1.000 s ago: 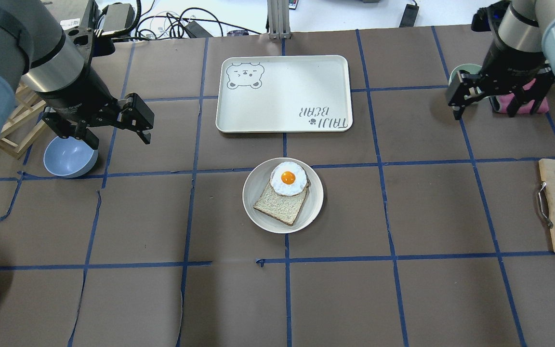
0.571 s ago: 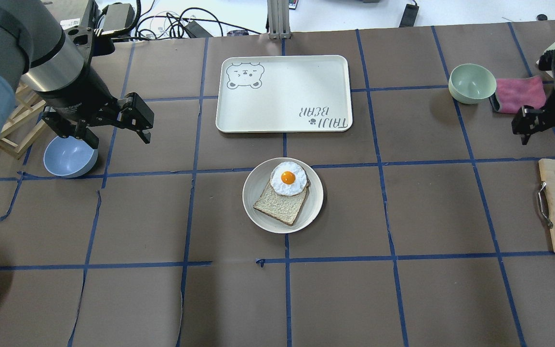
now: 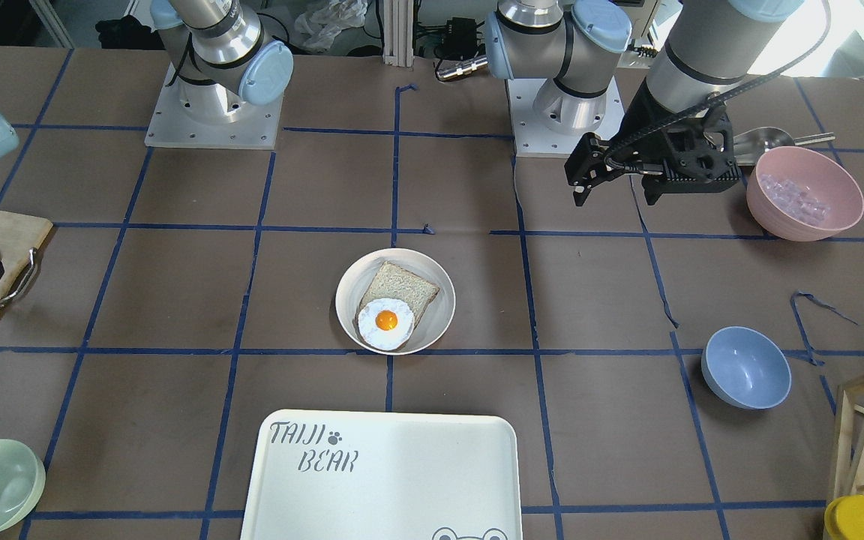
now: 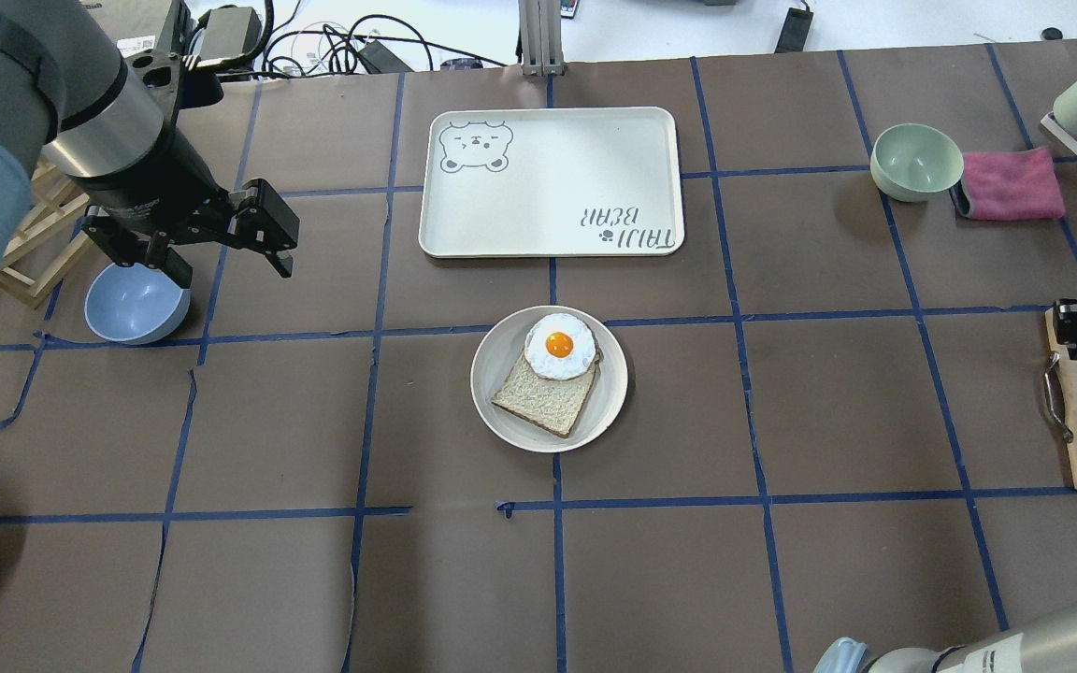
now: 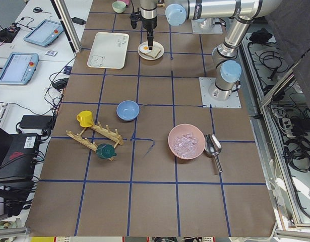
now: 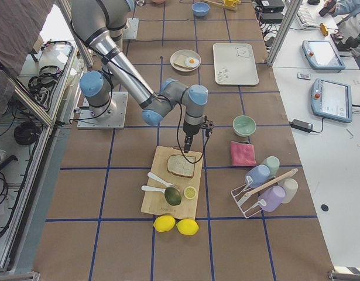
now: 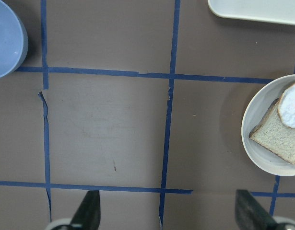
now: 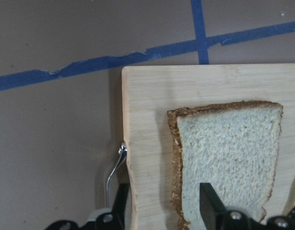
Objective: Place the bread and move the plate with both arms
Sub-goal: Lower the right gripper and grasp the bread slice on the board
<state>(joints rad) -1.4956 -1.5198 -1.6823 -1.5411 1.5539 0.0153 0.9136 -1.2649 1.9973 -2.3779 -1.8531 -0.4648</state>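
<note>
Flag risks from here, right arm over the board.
The right arm's open jaws sit off-centre: one finger is over the crumb of the dark-crusted bread slice, the other beside the wooden cutting board's metal handle. Descending so would likely dent the slice or hit the handle.
The round off-white plate already holds a tan slice with a fried egg near its rim; adding bread may shove the egg off.

The left silver tube arm point(image 4: 99, 121) holds its black two-finger gripper point(image 4: 236, 277) in the overhead view's upper left, pointing down, jaws spread wide. The right arm point(image 6: 124, 70) reaches to the right edge, its black gripper point(image 8: 164, 211) likewise parted.
</note>
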